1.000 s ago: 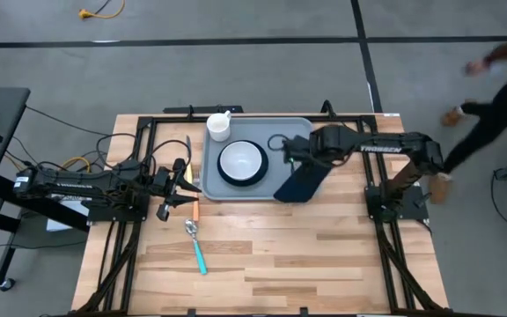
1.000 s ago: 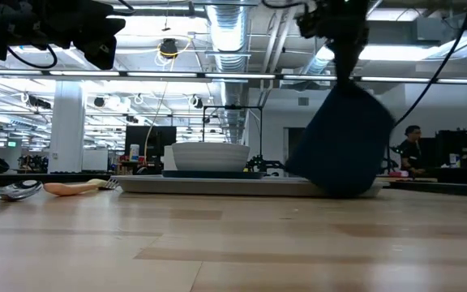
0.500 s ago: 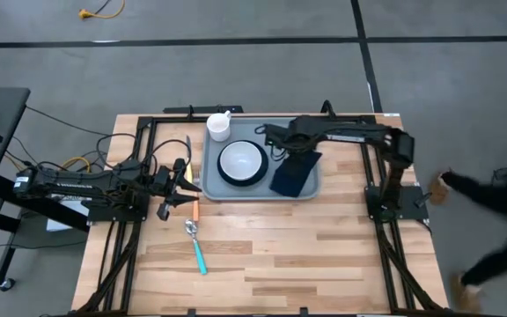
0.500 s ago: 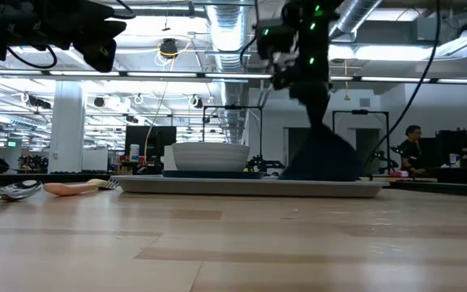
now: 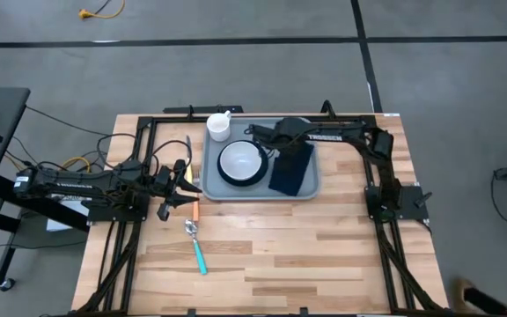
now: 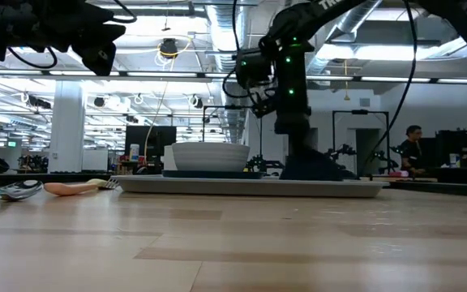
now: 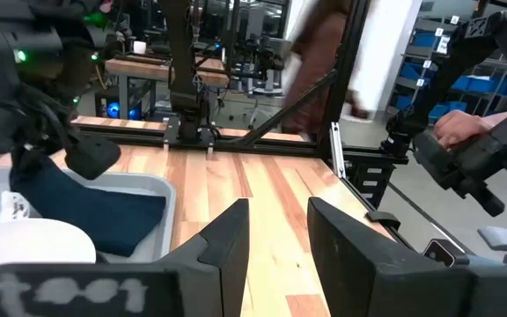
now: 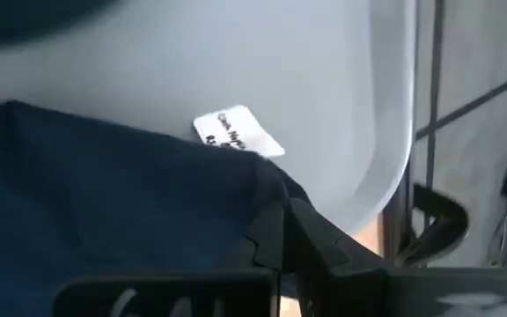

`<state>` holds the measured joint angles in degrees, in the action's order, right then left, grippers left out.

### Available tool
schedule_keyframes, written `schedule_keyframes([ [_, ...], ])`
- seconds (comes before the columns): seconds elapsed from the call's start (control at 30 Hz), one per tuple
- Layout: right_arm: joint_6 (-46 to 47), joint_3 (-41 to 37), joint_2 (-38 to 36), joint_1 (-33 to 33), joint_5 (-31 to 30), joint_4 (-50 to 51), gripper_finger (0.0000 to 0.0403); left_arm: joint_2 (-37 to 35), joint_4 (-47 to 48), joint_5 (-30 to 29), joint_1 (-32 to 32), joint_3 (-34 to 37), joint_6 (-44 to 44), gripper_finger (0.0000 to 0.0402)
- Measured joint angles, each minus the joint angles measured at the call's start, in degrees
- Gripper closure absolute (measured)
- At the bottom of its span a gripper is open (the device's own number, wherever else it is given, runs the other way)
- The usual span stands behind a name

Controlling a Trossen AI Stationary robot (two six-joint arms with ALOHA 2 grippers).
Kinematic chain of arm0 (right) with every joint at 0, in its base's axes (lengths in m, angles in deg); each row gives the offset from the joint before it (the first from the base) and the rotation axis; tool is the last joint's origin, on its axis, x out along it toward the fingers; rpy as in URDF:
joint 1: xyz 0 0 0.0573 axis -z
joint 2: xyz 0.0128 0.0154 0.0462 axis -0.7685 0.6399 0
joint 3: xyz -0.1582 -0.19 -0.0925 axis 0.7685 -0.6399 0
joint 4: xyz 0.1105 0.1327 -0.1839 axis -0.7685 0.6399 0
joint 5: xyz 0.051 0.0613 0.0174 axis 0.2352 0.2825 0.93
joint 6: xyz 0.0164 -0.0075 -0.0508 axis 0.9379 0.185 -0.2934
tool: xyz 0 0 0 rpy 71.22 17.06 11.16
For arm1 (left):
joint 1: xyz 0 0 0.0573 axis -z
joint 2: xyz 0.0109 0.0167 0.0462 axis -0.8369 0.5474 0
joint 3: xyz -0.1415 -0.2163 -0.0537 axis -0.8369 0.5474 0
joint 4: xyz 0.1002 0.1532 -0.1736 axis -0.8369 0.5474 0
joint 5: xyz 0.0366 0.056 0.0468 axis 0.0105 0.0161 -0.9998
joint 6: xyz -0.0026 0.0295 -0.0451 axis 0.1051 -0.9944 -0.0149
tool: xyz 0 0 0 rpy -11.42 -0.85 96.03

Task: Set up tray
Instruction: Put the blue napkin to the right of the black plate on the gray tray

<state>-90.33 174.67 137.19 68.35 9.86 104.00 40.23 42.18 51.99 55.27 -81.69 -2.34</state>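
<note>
The grey-blue tray (image 5: 304, 130) lies at the table's far middle. On it stand a dark plate with a white bowl (image 5: 240, 162). Right of the plate lies a dark navy napkin (image 5: 290, 169), also seen in the low view (image 6: 316, 168). My right gripper (image 5: 277, 141) reaches in from the right and is shut on the napkin's far corner. My left gripper (image 5: 180, 180) hovers open left of the tray; its fingers (image 7: 227, 242) stand apart with nothing between them. My right gripper pinches the napkin's far corner (image 8: 267, 189), next to its white label, between its two fingers. They come slanting down from above and from the right. Most of the napkin lies spread on the tray floor, and only the held corner (image 6: 298, 154) rises.
A white cup (image 5: 219, 126) stands at the tray's far left corner. An orange-handled fork (image 5: 196, 210) and a teal-handled spoon (image 5: 198, 251) lie on the wood near my left gripper. The near half of the table is bare wood (image 5: 306, 255).
My right gripper has swung toward the table's left and sunk, carrying the napkin. The napkin hung over the tray's near right corner; now it lies on the tray beside the plate, its far corner still held. A person at the right has walked toward the table's near right corner.
</note>
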Motion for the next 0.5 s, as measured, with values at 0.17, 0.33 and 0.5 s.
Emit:
schedule_keyframes([
  [0.17,-2.4,2.4,0.0,0.3,-0.3,-3.0,0.0403,0.0,0.0,0.0,0.0,0.0,0.3,0.0297],
  [0.33,-3.8,3.1,0.0,0.8,-0.4,-4.3,0.0403,0.0,0.0,0.0,0.0,0.0,1.7,0.0297],
  [0.5,-4.0,3.1,0.0,0.8,0.0,-4.0,0.0399,0.0,0.0,-0.1,0.0,0.0,1.8,0.0297],
])
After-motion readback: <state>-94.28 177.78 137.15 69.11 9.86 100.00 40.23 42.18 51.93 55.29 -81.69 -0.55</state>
